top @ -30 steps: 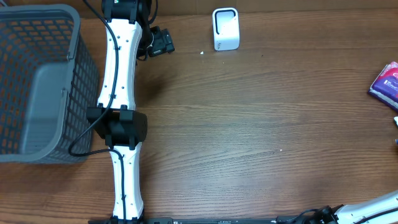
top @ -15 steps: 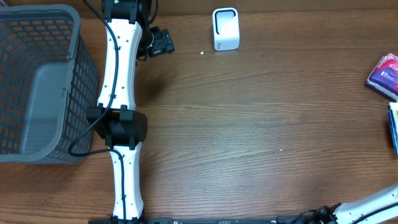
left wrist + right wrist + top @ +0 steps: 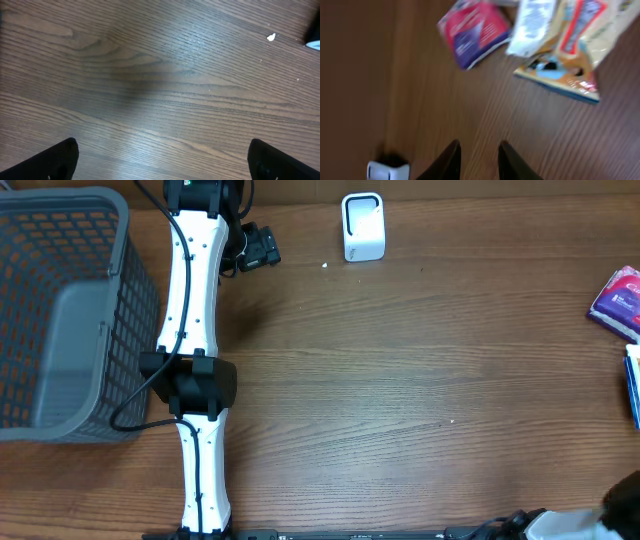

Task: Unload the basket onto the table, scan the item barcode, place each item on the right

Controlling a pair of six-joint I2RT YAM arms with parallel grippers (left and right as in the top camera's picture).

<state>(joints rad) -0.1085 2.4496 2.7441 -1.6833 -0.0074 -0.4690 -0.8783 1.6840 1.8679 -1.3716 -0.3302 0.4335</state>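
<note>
Packets are lying together at the right edge of the table (image 3: 400,380): a red-and-purple packet (image 3: 475,32), a white pouch (image 3: 532,25) beside it, and a tan bag (image 3: 570,55) that the pouch is overlapping. The right gripper (image 3: 479,146) is hovering over bare wood near them, its fingers standing slightly apart and pinching nothing. A white scanner (image 3: 363,226) is standing well apart at the far edge. The left gripper (image 3: 162,160) is hanging spread wide and empty, and a grey basket (image 3: 60,310) is sitting at the left.
</note>
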